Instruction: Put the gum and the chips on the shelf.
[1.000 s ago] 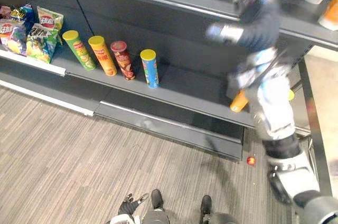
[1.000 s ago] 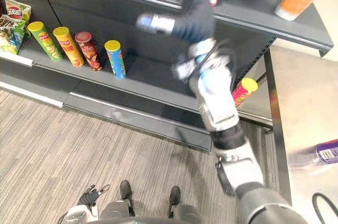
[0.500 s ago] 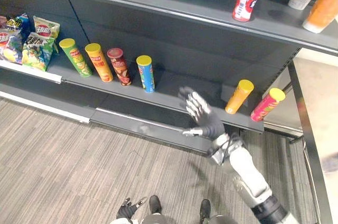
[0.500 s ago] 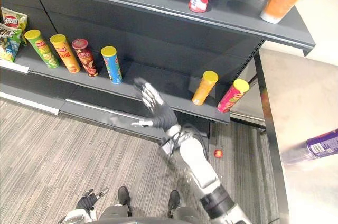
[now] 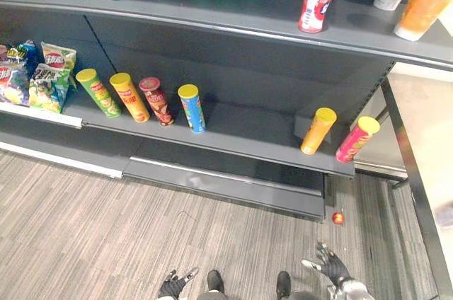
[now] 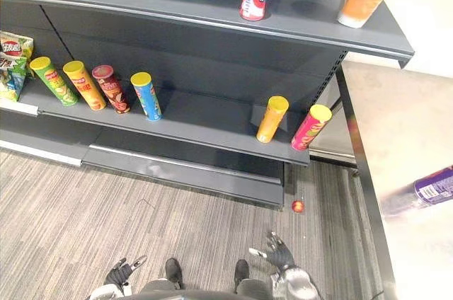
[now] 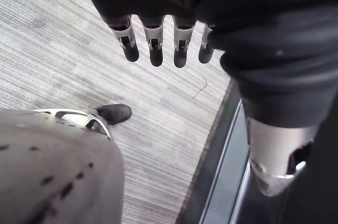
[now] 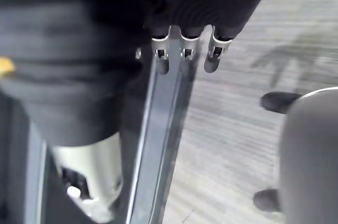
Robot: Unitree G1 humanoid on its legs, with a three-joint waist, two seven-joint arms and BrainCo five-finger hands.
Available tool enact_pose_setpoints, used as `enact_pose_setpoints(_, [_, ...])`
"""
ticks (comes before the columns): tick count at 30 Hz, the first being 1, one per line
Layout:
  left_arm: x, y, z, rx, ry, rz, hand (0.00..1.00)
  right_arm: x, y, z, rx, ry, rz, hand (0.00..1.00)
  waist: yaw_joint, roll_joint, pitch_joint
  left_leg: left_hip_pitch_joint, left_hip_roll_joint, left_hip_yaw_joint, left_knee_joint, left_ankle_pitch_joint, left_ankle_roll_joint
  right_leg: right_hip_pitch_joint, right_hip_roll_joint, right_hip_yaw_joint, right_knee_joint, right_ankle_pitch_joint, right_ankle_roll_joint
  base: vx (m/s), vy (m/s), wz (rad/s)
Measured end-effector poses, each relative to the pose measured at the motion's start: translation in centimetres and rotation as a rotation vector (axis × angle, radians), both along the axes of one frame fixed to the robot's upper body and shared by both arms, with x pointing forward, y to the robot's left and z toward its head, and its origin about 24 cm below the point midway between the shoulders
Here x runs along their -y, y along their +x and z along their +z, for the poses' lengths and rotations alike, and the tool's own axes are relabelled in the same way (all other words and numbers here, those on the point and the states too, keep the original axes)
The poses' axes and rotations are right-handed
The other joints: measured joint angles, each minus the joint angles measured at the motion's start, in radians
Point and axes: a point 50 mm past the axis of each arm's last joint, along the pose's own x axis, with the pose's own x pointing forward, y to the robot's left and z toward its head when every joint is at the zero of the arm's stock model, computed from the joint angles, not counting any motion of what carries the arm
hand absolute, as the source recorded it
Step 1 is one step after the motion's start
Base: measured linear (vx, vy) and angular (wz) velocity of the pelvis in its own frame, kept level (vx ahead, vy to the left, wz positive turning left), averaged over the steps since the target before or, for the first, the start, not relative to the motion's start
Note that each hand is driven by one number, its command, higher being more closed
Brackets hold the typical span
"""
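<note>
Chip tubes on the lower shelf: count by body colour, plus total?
green tube: 1
orange tubes: 2
red tube: 1
blue tube: 1
pink tube: 1
Total on the lower shelf: 6

The left hand (image 5: 175, 286) hangs low at the robot's left side, palm empty, fingers (image 7: 155, 49) straight and slightly spread. The right hand (image 5: 330, 269) hangs low at the right side, also empty, fingers (image 8: 187, 53) extended and thumb splayed outward. The two hands are well apart, touching nothing.
</note>
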Motion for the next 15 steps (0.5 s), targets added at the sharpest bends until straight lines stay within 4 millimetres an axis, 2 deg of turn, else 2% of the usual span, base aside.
enact_pose_setpoints(2, [0.0, -0.1, 0.0, 0.001, -0.006, 0.019, 0.00, 0.9, -1.4, -0.7, -0.060, 0.009, -0.128, 0.00, 0.000, 0.008, -0.003, 0.005, 0.000, 0.007, 0.000, -0.005, 0.000, -0.001, 0.001, 0.010, 0.000, -0.001, 0.000, 0.06, -0.001, -0.13])
enact_pose_setpoints(6, [0.0, -0.3, -0.1, -0.004, -0.016, 0.026, 0.00, 1.7, -3.7, -1.7, -0.153, 0.012, -0.252, 0.00, -0.010, 0.014, -0.005, 0.014, -0.002, 0.008, 0.000, -0.013, -0.004, 0.007, 0.000, 0.011, 0.000, -0.006, 0.006, 0.06, 0.000, -0.03])
enact_pose_setpoints(15, [0.2, -0.7, -0.3, -0.019, -0.030, 0.035, 0.00, 1.9, -5.7, -2.3, -0.223, 0.049, -0.429, 0.00, -0.018, 0.025, 0.003, 0.046, -0.006, 0.013, 0.000, -0.027, -0.009, 0.033, -0.002, 0.014, 0.002, -0.020, 0.009, 0.04, 0.006, -0.01])
